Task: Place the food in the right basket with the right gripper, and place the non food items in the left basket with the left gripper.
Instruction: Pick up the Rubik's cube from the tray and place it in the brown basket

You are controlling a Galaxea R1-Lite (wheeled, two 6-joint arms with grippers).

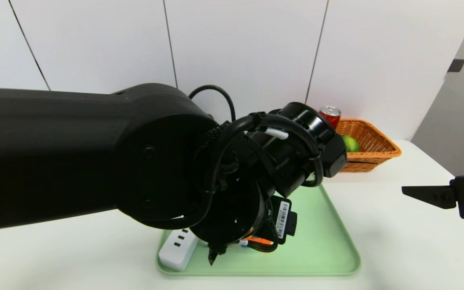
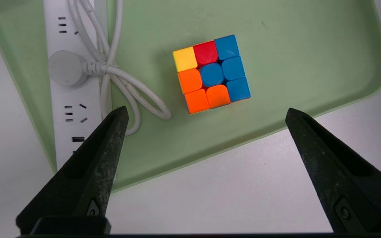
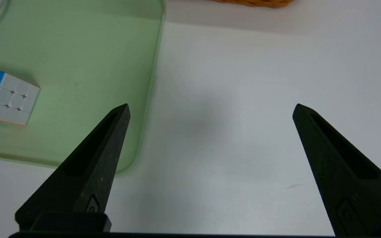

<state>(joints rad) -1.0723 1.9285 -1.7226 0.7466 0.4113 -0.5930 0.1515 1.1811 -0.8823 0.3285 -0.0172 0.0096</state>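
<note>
A: Item 1, tray?
B: Green tray (image 1: 328, 241), lower centre of the head view, resting on the white table (image 1: 397, 241). Much of it is hidden behind the left arm (image 1: 75, 157).

A: Item 2, contents of the tray?
B: 1 puzzle cube (image 2: 212, 74), centre of the left wrist view, sitting flat on the tray floor; the face toward that camera shows blue, orange, red and yellow squares. 1 white power strip (image 2: 66, 99) along the tray's edge at the left of that frame, its cord (image 2: 124, 79) looped on the tray floor between strip and cube, apart from the cube.

A: Item 3, left gripper?
B: Left gripper (image 2: 205, 112), jaws wide apart, nothing between them. It hangs above the tray's near rim, angled down, with the cube just beyond the gap between the fingertips.

A: Item 4, right gripper?
B: Right gripper (image 3: 210, 105), jaws wide apart, holding nothing. In its own view it is over bare table just beside the tray's corner; in the head view it shows at the right edge, well apart from the tray.

A: Item 5, basket?
B: 1 orange wicker basket (image 1: 377, 145), upper right of centre in the head view, beyond the tray. Inside it, 1 green fruit (image 1: 351, 143); 1 red can (image 1: 330, 114) stands at its left end, partly hidden by the left arm, so whether it is inside the basket I cannot tell.
</note>
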